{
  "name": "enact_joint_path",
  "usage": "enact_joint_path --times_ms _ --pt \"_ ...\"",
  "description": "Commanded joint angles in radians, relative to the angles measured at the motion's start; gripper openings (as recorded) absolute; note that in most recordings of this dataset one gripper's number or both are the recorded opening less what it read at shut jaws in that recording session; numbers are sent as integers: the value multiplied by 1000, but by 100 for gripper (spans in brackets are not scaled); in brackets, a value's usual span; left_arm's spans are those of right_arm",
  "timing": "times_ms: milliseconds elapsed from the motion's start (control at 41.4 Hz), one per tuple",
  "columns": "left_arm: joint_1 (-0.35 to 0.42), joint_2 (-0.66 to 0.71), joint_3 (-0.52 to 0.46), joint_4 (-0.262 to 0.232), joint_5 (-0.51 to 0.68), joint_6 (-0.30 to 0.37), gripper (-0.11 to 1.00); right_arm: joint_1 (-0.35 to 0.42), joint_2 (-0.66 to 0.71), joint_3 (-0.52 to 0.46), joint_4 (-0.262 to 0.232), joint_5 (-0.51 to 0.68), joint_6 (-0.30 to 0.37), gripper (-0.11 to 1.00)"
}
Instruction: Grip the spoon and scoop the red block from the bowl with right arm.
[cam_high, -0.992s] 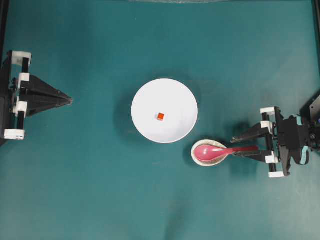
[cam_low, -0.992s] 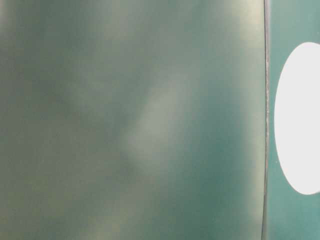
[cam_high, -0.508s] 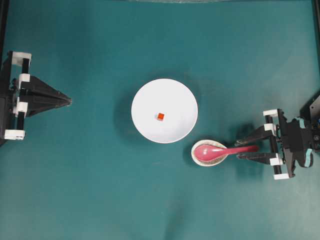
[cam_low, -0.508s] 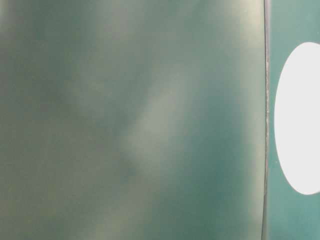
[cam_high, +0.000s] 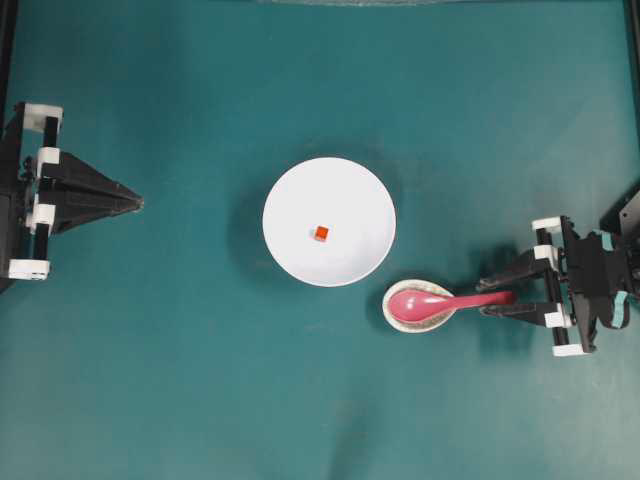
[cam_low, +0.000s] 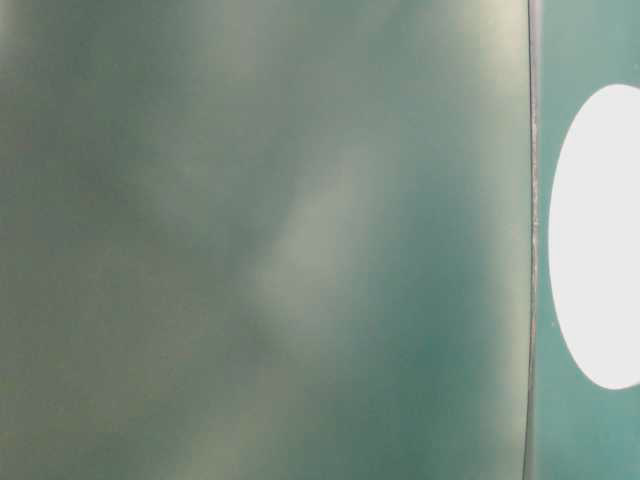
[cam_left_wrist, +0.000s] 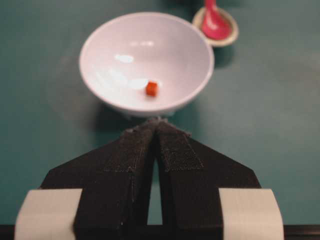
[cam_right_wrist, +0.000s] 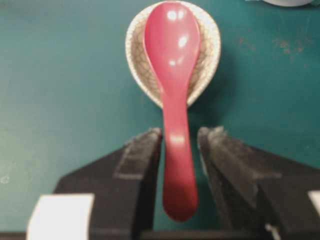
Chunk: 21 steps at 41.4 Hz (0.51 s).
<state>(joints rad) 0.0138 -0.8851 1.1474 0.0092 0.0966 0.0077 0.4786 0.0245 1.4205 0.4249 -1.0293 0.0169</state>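
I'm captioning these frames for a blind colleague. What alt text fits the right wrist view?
A glossy pink spoon lies with its scoop in a speckled off-white spoon rest on a teal table, its handle reaching toward the camera between the two black fingers of the open right gripper. The fingers flank the handle; small gaps show on both sides.

The left gripper (cam_high: 135, 201) is matte black, its two long fingers tapering into a sharp triangular wedge. White rectangular brackets cap the ends of its black cross rail, with two smaller white blocks nearer the fingers. In the left wrist view the inner faces of the fingers (cam_left_wrist: 172, 150) carry rough, woven-looking black grip tape, flanked by two pale blocks at the base.

The right gripper (cam_high: 495, 296) has the same black wedge fingers and white end brackets, and the black body behind it bears teal tape patches. Its fingers (cam_right_wrist: 142, 155) show coarse black padding.
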Motion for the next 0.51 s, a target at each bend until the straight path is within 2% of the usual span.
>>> enact_joint_path --times_ms 0,484 --pt "2 3 -23 3 -5 -2 0 8 -6 -6 2 -5 2 43" --pt "2 3 -23 3 -5 -2 0 9 -6 -5 0 18 3 43"
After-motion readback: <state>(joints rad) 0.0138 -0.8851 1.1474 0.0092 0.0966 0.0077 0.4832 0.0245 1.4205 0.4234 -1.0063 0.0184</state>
